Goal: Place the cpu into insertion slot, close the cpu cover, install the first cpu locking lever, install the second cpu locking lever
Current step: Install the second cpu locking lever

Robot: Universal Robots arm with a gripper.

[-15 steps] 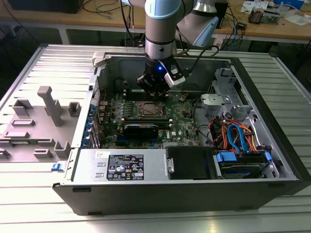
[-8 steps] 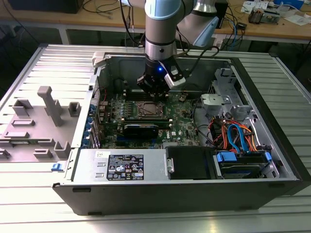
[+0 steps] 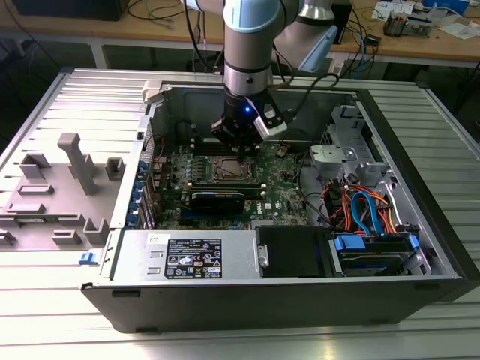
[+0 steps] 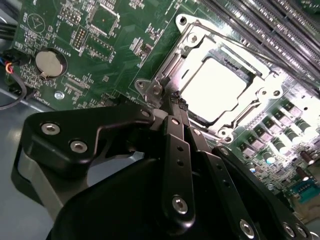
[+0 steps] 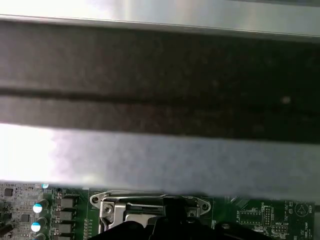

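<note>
Even room light outside, harsh glare up close

In the exterior view the light is soft and even from above, the ribbed worktop point(image 3: 67, 330) pale and bright while the inside of the computer case point(image 3: 420, 225) sits dimmer, and a small blue lamp point(image 3: 247, 110) glows on the arm. In the second wrist view the cpu point(image 4: 215, 87) is washed out to near white by glare, the gripper point(image 4: 178, 103) is a dark, fairly sharp mass close to the lens, and the lines of the circuit board point(image 4: 100, 45) lean. The first wrist view shows a blurred case wall point(image 5: 160, 75) in blown-out white and deep shadow bands.
</note>
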